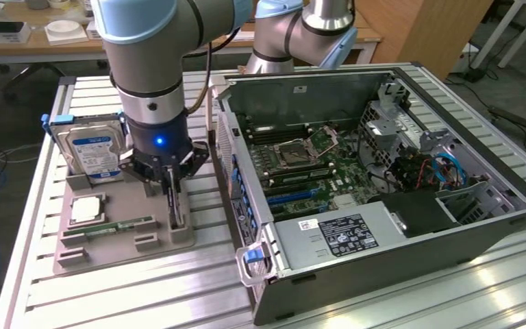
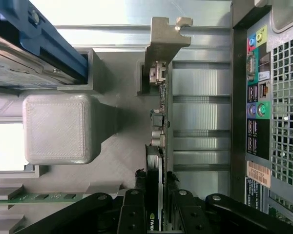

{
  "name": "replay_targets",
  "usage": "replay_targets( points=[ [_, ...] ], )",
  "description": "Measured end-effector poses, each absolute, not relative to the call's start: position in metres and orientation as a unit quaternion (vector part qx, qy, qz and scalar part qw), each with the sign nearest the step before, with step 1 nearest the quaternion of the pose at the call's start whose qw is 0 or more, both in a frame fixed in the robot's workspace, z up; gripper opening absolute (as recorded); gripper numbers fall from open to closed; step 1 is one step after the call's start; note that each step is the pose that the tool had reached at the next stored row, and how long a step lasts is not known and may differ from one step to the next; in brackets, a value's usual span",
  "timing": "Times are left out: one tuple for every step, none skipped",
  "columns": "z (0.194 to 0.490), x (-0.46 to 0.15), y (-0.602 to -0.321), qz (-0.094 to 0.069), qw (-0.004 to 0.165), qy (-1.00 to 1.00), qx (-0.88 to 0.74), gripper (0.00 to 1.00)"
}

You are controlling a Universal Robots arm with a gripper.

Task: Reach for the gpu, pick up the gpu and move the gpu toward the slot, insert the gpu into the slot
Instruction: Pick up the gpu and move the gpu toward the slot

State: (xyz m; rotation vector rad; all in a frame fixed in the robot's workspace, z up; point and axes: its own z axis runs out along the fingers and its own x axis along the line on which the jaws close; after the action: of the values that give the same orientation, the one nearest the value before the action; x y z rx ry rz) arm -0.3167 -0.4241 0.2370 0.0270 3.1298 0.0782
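Note:
The gpu stands on edge in the grey holder tray, seen edge-on in the wrist view with its silver bracket at the far end. In the exterior view the gpu is a thin upright card at the tray's side nearest the computer. My gripper reaches straight down over it. Its black fingers sit on both faces of the card, and my gripper is shut on it. The card still rests in its holder. Inside the open case lies the motherboard with a blue slot.
The open computer case lies on the exterior view's right, its rear port panel close beside the card. A blue-labelled hard drive, a processor chip and a memory stick share the tray. The slatted metal table carries everything.

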Motion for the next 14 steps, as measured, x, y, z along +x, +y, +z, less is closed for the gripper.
replay_targets(
  points=[
    [0.240,-0.317,-0.424,0.025,0.005,1.000,0.009,0.26],
    [0.243,-0.317,-0.424,0.025,0.005,1.000,0.009,0.26],
    [0.246,-0.317,-0.424,0.025,0.005,1.000,0.009,0.26],
    [0.249,-0.317,-0.424,0.025,0.005,1.000,0.009,0.26],
    [0.252,-0.317,-0.424,0.025,0.005,1.000,0.009,0.26],
    [0.255,-0.317,-0.424,0.025,0.005,1.000,0.009,0.26],
    [0.258,-0.317,-0.424,0.025,0.005,1.000,0.009,0.26],
    [0.261,-0.317,-0.424,0.025,0.005,1.000,0.009,0.26],
    [0.264,-0.317,-0.424,0.025,0.005,1.000,0.009,0.26],
    [0.268,-0.317,-0.424,0.025,0.005,1.000,0.009,0.26],
    [0.271,-0.317,-0.424,0.025,0.005,1.000,0.009,0.26],
    [0.274,-0.317,-0.424,0.025,0.005,1.000,0.009,0.26],
    [0.277,-0.317,-0.424,0.025,0.005,1.000,0.009,0.26],
    [0.280,-0.317,-0.424,0.025,0.005,1.000,0.009,0.26]
  ],
)
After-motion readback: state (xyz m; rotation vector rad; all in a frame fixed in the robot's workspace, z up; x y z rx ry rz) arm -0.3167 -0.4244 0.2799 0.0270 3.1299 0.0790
